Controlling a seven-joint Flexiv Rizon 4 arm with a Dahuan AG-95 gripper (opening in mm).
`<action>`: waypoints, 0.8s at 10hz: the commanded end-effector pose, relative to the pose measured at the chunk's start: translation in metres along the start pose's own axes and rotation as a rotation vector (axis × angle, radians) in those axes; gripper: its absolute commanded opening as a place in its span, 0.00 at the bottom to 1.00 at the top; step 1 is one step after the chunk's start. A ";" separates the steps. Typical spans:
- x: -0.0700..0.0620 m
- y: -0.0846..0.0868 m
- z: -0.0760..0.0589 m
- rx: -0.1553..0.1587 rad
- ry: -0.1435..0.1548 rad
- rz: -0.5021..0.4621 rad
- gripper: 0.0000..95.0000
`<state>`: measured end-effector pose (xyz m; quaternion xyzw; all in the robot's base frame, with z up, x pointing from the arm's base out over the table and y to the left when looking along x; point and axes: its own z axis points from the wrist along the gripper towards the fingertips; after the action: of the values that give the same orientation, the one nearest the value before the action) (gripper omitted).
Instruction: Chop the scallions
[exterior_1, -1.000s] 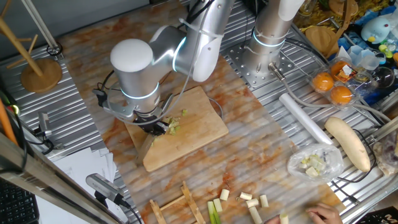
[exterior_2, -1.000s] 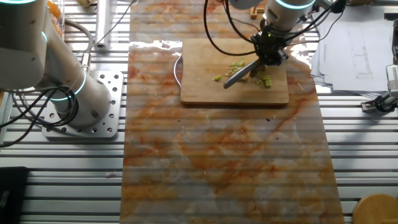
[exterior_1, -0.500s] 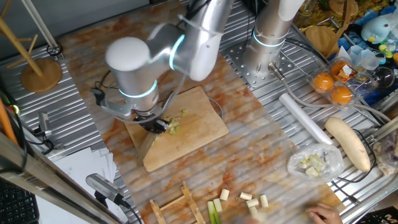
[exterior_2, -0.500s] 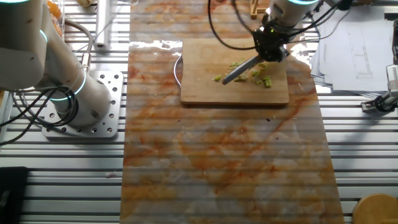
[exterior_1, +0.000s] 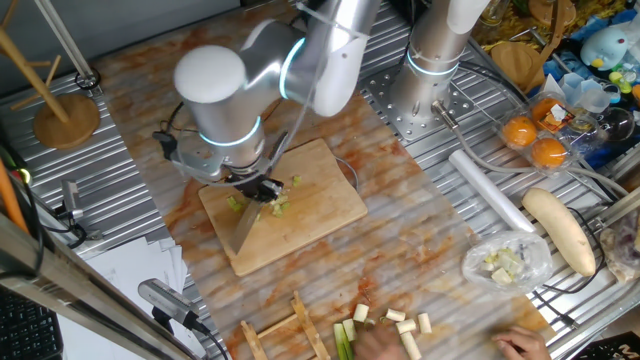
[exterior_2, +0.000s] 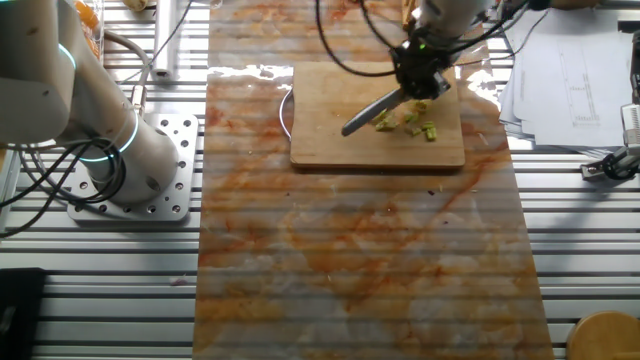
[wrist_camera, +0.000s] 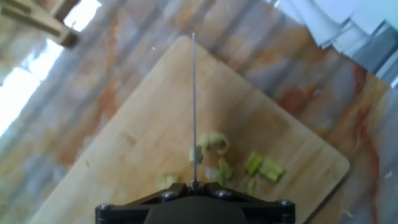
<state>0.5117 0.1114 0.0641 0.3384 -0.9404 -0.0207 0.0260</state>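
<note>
My gripper (exterior_1: 258, 189) is shut on a knife handle, and the knife's blade (exterior_1: 244, 226) slants down over the wooden board (exterior_1: 320, 215). Chopped yellow-green scallion bits (exterior_1: 280, 205) lie by the blade. In the other fixed view the gripper (exterior_2: 420, 80) hangs above the board (exterior_2: 330, 150), the knife (exterior_2: 368, 108) points left, and the scallion bits (exterior_2: 412, 122) sit to its right. The hand view looks along the knife's thin spine (wrist_camera: 193, 106), with scallion bits (wrist_camera: 262, 167) on both sides of it on the board (wrist_camera: 124, 155). The jaws are closed on the knife.
Short scallion stalks (exterior_1: 400, 325) lie at the table's front, where a person's hand (exterior_1: 518, 346) reaches in. A plastic bag (exterior_1: 507, 262), a pale long vegetable (exterior_1: 560, 230) and oranges (exterior_1: 535, 140) are at the right. A second arm's base (exterior_2: 110, 150) stands left of the board.
The gripper and knife have shifted across the board and the blade has come up off the scallions. Bits now lie spread beside it. A hand moved in at the front stalks.
</note>
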 end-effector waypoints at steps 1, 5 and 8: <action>0.011 -0.003 0.004 0.008 -0.013 -0.026 0.00; 0.013 -0.013 0.032 0.034 -0.073 -0.041 0.00; -0.001 -0.012 0.031 0.008 -0.069 0.001 0.00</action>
<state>0.5163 0.1019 0.0394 0.3397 -0.9399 -0.0282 -0.0199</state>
